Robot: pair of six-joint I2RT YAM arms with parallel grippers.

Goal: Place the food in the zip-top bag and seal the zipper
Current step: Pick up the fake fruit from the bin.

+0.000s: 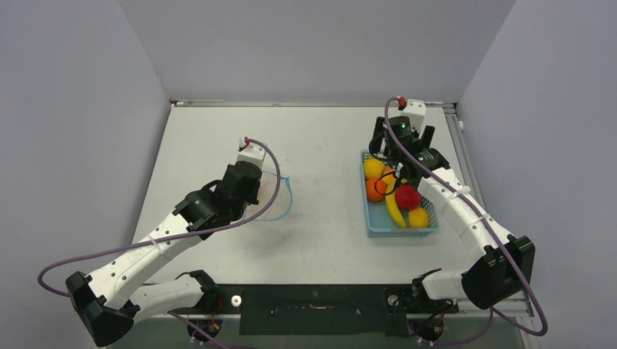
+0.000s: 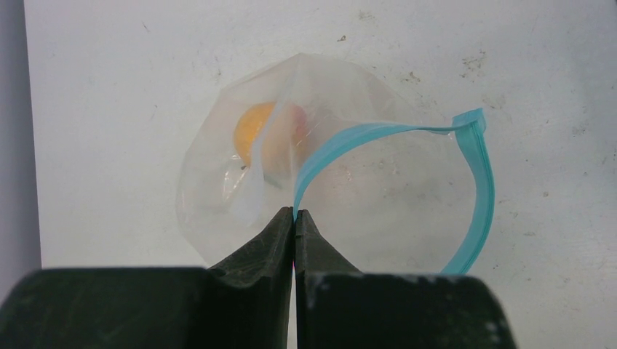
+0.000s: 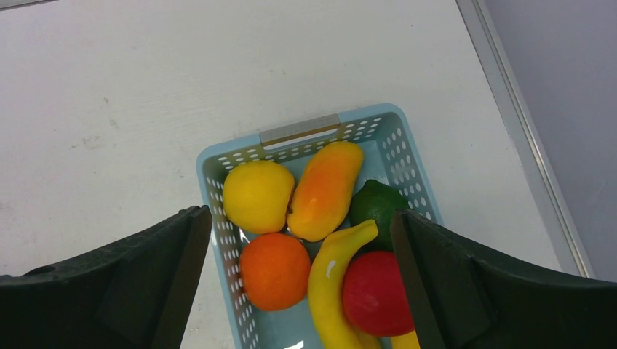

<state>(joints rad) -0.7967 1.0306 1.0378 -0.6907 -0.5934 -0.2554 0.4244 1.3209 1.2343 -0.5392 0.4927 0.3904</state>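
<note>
My left gripper (image 2: 294,214) is shut on the light blue zipper (image 2: 480,189) of the clear zip-top bag (image 2: 218,196), pinching the strip so the mouth bows open in a loop. One orange-yellow fruit (image 2: 255,131) lies inside the bag. My right gripper (image 3: 298,212) hangs open over the basket, its fingers to either side of the food. There I see a yellow round (image 3: 257,195), an orange-yellow piece (image 3: 324,189), a green one (image 3: 375,203), an orange (image 3: 275,270), a banana (image 3: 331,283) and a red one (image 3: 375,291).
The light blue mesh basket (image 1: 378,227) sits at the right of the table, close to the metal edge rail (image 3: 520,131). The bag (image 1: 280,196) hangs left of centre over the white tabletop. Grey walls close in the table on three sides.
</note>
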